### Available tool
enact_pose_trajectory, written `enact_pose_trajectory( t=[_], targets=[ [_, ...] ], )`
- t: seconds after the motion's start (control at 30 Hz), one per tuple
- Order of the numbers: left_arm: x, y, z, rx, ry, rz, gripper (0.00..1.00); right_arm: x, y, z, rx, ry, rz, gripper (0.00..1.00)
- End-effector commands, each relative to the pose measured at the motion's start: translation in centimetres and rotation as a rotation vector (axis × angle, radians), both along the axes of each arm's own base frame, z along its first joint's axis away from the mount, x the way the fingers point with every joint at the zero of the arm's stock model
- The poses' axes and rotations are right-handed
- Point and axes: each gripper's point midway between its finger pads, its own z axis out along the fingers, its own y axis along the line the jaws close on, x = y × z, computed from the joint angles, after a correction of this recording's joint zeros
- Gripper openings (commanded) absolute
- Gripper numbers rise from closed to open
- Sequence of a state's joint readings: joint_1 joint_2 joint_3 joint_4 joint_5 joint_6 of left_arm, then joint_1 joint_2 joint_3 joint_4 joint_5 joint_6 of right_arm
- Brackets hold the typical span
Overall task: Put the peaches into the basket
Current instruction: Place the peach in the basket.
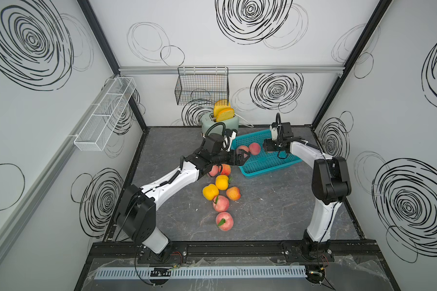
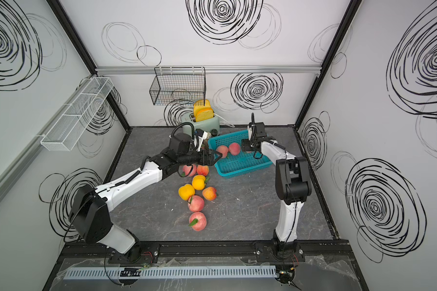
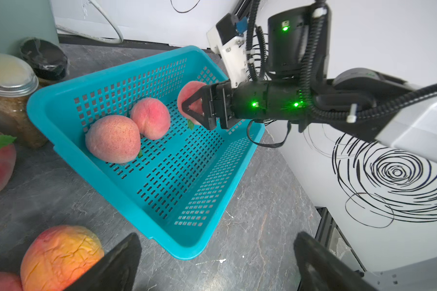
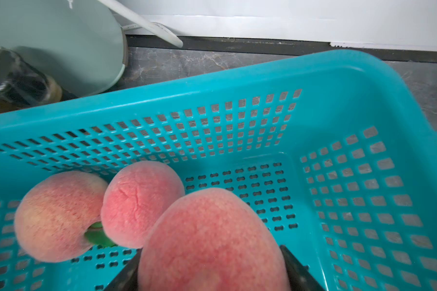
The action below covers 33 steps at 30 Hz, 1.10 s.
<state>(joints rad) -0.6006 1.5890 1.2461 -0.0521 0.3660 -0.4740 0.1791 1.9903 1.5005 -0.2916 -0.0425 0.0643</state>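
- My right gripper is closed on a pink peach, with one finger on each side, and it holds the peach above the inside of the teal basket.
- Two other peaches lie on the basket floor and touch each other.
- My left gripper is wide open and empty, at the basket's edge.
- Seven loose peaches lie on the table beside the basket.
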Motion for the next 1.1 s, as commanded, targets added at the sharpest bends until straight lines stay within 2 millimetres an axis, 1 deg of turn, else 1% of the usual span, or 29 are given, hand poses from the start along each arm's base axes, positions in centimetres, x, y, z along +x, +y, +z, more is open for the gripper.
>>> enact_pose_trajectory(
  t=[0.0,0.2,0.5,0.7,0.93,1.07],
  targets=[
    [0.8,-0.7,0.7,-0.034,-0.025,-0.024,0.98,2.0,-0.4,0.6,-0.045,-0.045,0.007,0.67],
    [1.5,-0.9,0.7,-0.043,-0.023,-0.019,0.98,2.7,-0.4,-0.9,-0.044,-0.034,0.011,0.67],
    [2.0,-1.2,0.4,-0.037,-0.019,-0.019,0.98,3.3,-0.5,-1.7,-0.026,-0.025,0.017,0.67],
    [2.1,-1.0,0.3,-0.029,-0.016,-0.016,0.98,3.5,-0.4,-2.4,-0.018,-0.008,0.022,0.67],
    [2.1,-0.5,-0.2,-0.021,-0.006,-0.01,0.98,3.6,0.1,-3.1,-0.007,0.008,0.031,0.67],
    [2.1,-0.2,-0.5,-0.02,0.001,-0.005,0.98,3.5,0.7,-3.4,-0.014,0.016,0.043,0.67]
  ],
)
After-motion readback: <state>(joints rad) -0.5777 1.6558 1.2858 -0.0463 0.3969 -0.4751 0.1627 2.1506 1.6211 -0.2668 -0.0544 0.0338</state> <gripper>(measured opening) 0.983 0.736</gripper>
